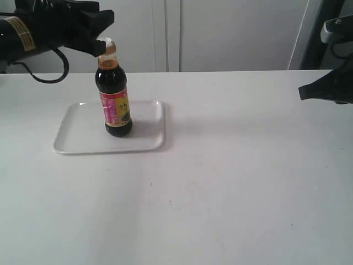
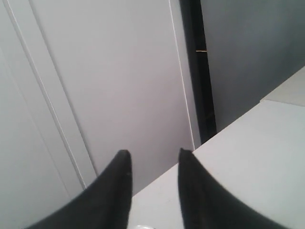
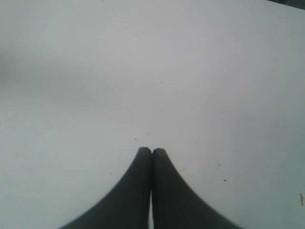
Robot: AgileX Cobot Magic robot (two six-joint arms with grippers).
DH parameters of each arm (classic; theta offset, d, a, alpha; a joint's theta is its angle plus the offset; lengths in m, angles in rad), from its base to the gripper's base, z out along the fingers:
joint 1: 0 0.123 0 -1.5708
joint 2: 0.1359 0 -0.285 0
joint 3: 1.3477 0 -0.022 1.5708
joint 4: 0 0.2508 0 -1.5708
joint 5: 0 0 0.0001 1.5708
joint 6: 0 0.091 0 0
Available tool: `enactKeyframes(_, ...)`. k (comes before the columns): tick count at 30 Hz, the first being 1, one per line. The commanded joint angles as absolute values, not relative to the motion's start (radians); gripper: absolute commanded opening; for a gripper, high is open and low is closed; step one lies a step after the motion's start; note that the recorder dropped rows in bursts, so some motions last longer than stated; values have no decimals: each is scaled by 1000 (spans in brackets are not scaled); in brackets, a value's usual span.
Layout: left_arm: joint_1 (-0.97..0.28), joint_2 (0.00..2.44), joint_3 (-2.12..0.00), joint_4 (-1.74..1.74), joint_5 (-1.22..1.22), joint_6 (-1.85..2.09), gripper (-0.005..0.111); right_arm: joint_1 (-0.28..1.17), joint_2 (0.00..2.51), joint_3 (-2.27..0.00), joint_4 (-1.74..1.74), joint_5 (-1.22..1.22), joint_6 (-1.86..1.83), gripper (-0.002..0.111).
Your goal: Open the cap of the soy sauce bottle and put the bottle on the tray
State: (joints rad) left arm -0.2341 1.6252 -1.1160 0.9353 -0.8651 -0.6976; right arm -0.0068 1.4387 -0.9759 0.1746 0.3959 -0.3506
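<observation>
The soy sauce bottle (image 1: 116, 110) stands upright on the white tray (image 1: 77, 138), dark with a pink and yellow label. Its golden-brown cap (image 1: 110, 49) shows white at the top. My left gripper (image 1: 101, 47) is at cap height, its tips right against the cap's left side. In the left wrist view its fingers (image 2: 152, 152) stand apart with only wall and table between the tips; a white sliver (image 2: 143, 227) shows low between them. My right gripper (image 1: 301, 93) hovers at the far right, away from the bottle, its fingers pressed together (image 3: 151, 150) over bare table.
The white table (image 1: 231, 182) stretches wide to the right of and in front of the tray. A pale panelled wall (image 1: 220, 33) rises behind the table's back edge. A black cable (image 1: 55, 74) loops under the left arm.
</observation>
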Motion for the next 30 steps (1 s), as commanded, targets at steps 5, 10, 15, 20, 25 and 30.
enactKeyframes(5, -232, 1497, -1118, 1056, -645, -888, 0, -7, 1439, -972, 172, 399, -384, 0)
enactKeyframes(10, -232, 1446, -1118, 1183, -441, -1062, 0, -7, 1433, -972, 160, 442, -449, 0)
enactKeyframes(15, -232, 1403, -1118, 1389, -263, -1265, 0, -7, 1412, -972, 95, 514, -449, 0)
enactKeyframes(20, -232, 1363, -1108, 1552, -155, -1439, 0, -7, 1385, -985, 68, 592, -447, 0)
enactKeyframes(25, -232, 1343, -1094, 1650, 7, -1375, 0, -7, 1351, -1003, 67, 652, -438, 0)
enactKeyframes(30, -232, 1341, -1094, 1667, 259, -1096, 0, -7, 1314, -1003, 69, 675, -434, 0)
